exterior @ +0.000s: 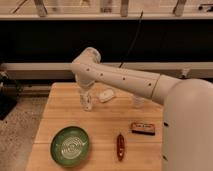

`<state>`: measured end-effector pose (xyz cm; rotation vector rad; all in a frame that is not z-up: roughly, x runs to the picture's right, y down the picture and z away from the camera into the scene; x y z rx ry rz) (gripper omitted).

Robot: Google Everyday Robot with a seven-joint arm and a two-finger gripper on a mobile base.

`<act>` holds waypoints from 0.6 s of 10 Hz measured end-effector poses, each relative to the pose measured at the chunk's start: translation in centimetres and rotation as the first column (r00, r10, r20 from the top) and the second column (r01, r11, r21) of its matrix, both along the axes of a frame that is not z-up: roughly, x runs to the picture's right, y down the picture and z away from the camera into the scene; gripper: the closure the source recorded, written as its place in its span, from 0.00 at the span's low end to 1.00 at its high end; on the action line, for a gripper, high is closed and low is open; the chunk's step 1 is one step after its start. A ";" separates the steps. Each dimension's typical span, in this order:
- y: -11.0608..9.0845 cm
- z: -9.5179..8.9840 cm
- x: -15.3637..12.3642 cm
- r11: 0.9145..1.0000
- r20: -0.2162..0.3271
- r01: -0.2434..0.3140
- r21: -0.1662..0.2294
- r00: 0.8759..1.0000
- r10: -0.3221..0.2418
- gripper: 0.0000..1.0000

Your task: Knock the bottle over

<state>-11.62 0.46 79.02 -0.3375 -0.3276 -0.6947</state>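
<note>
The small slim white bottle stands upright on the wooden table, left of the middle near the back. My gripper hangs down from the white arm's wrist right above the bottle, at its top. The wrist hides the bottle's cap and the place where they meet, so I cannot tell whether they touch. The arm reaches in from the right, bends at its elbow and turns downward.
A small flat white lumpy object lies just right of the bottle. A clear plastic cup stands behind the arm at the right. A green bowl, a dark red oblong object and a brown packet lie at the front.
</note>
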 end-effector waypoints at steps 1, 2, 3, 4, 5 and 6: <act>-0.2 0.2 0.0 1.000 0.001 0.001 0.002 1.000 -0.001 0.98; -0.2 0.4 0.1 1.000 0.004 0.001 0.002 1.000 -0.001 0.98; 0.0 0.4 -0.2 1.000 0.013 0.005 0.001 1.000 -0.005 0.98; 0.1 0.4 -0.6 1.000 0.020 0.010 0.000 1.000 -0.010 0.98; 0.1 0.4 -1.1 1.000 0.028 0.015 0.001 1.000 -0.015 0.98; -0.1 0.5 -1.4 1.000 0.035 0.019 0.002 0.999 -0.019 0.98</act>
